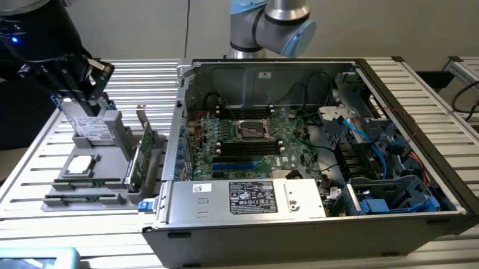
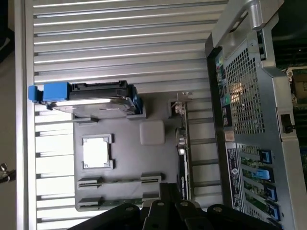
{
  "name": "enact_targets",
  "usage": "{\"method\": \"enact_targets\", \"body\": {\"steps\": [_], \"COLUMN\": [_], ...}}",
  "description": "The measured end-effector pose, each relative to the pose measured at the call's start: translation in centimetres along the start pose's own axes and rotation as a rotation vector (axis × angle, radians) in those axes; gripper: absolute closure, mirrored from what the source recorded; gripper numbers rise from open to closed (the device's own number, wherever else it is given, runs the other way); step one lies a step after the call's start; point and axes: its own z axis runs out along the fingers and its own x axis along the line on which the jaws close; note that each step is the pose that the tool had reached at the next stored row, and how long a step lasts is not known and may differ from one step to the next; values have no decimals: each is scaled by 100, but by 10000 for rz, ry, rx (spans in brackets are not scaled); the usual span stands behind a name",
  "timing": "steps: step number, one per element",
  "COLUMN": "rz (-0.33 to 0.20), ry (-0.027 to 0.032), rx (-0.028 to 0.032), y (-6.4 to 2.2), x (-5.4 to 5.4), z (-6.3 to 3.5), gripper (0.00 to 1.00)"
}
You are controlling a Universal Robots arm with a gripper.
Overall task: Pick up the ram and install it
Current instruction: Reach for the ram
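Fingers [image 2: 169,194], closed on nothing, hover over the tray's [image 2: 125,160] edge by the ram [image 2: 120,180], clear of the case [image 2: 249,96].

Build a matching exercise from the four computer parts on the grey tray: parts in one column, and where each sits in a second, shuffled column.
Parts
1. hard drive
2. processor
3. memory sticks
4. expansion card

Places
A. in slots at the end of the tray nearest the exterior camera
B. upright at the tray's end farthest from that camera
C. on edge along the tray's side next to the computer case
D. flat in a square recess mid-tray

Pairs: 1-B; 2-D; 3-A; 4-C
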Motion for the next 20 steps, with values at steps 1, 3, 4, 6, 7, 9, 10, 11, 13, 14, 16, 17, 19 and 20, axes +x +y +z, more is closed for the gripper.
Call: {"method": "enact_targets", "body": {"steps": [1, 3, 4, 6, 7, 9, 10, 11, 13, 14, 16, 17, 19, 20], "rz": [0, -2, 0, 0, 0, 0, 0, 0, 0, -1, -1, 2, 0, 0], "ry": [0, 1, 1, 0, 1, 0, 0, 1, 1, 1, 1, 1, 1, 1], "rx": [0, 0, 0, 0, 0, -1, 0, 1, 0, 0, 1, 0, 1, 1], "y": [-19, -55, -68, -93, -103, -126, -141, -160, -194, -208, -227, -234, -248, -255], "x": [22, 58, 78, 121, 145, 192, 217, 241, 281, 294, 313, 326, 352, 367], "z": [8, 28, 41, 66, 75, 89, 93, 96, 101, 104, 110, 114, 121, 126], "gripper": [89, 89, 89, 89, 89, 89, 89, 89, 89, 89, 89, 89, 89, 89]}}
